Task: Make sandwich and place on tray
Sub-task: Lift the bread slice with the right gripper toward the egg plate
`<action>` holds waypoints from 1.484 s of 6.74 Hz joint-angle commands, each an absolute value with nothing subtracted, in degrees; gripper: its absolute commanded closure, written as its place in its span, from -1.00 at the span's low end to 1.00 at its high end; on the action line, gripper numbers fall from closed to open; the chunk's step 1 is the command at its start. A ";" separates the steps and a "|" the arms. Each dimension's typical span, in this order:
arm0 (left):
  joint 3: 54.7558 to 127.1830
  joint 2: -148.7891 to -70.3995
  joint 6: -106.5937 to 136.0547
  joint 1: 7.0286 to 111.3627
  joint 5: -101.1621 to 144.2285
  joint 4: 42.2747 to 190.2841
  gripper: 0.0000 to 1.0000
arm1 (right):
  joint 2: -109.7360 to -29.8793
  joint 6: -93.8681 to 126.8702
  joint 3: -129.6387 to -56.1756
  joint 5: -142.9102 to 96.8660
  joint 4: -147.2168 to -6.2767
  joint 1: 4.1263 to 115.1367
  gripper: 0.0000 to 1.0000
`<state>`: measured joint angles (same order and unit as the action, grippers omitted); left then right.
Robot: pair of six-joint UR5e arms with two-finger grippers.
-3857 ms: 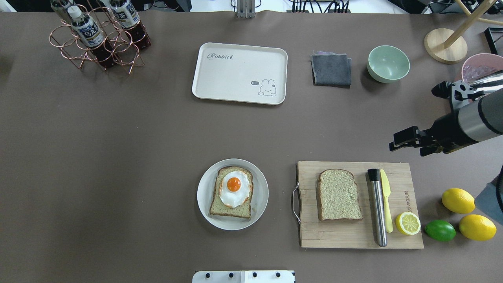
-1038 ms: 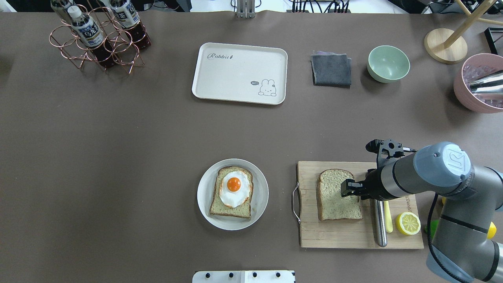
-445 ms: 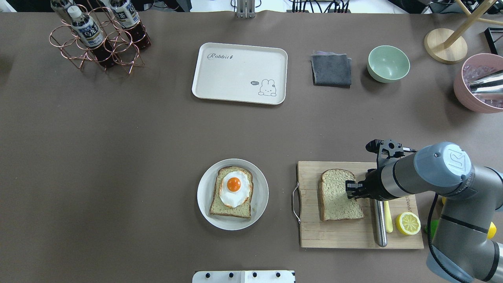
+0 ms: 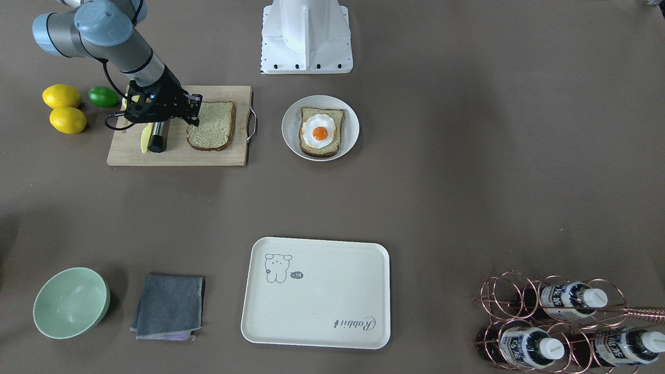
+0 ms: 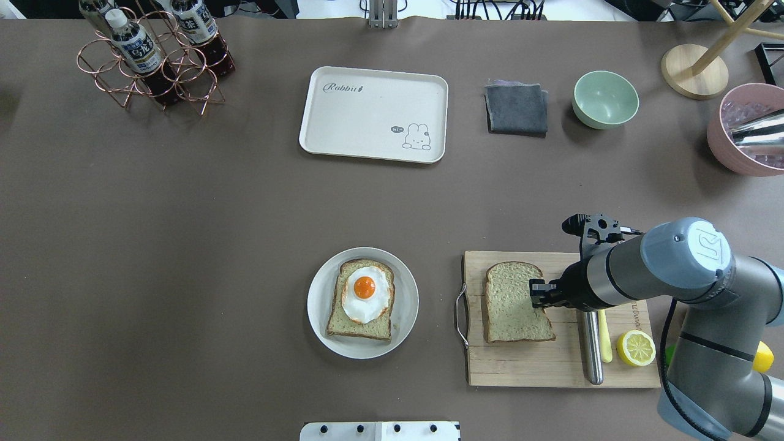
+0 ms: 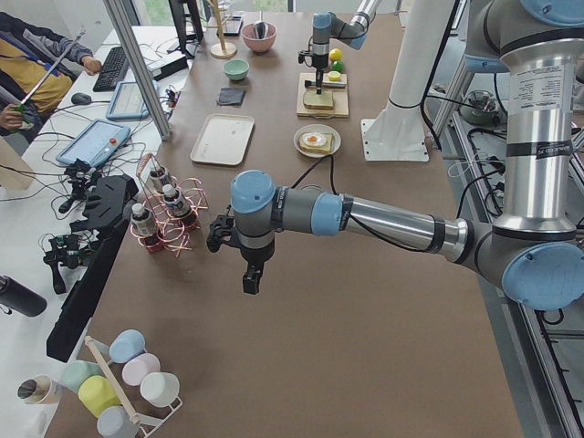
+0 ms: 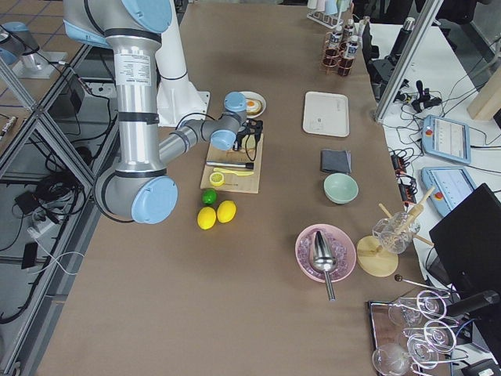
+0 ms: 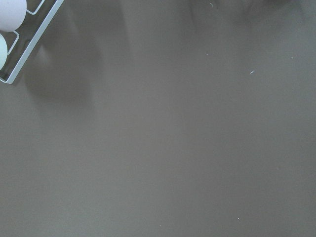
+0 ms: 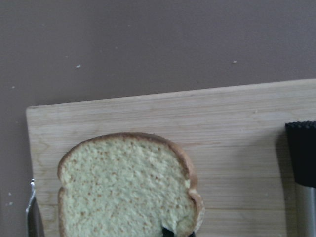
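Observation:
My right gripper is shut on the right edge of a loose bread slice over the wooden cutting board. The slice also shows in the front view and the right wrist view. The other bread slice lies on a round white plate with the fried egg on top. The cream tray sits bare at the table's far middle. My left gripper shows only in the left side view, above bare table; I cannot tell its state.
On the board lie a metal rod, a yellow knife and a half lemon. A grey cloth, green bowl and pink bowl stand far right. A bottle rack stands far left.
My right arm came in from the right, closed on the loose slice's right edge, and has shifted it a little to the left on the board.

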<state>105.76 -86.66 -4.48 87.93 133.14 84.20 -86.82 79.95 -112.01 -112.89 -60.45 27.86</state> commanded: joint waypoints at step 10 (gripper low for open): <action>105.73 -86.40 -4.48 88.15 133.51 84.29 -0.94 | -61.00 87.19 -99.15 -112.67 -60.29 22.77 1.00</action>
<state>105.85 -86.41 -4.42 88.15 133.50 84.25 -61.89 87.44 -100.54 -112.59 -60.26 23.48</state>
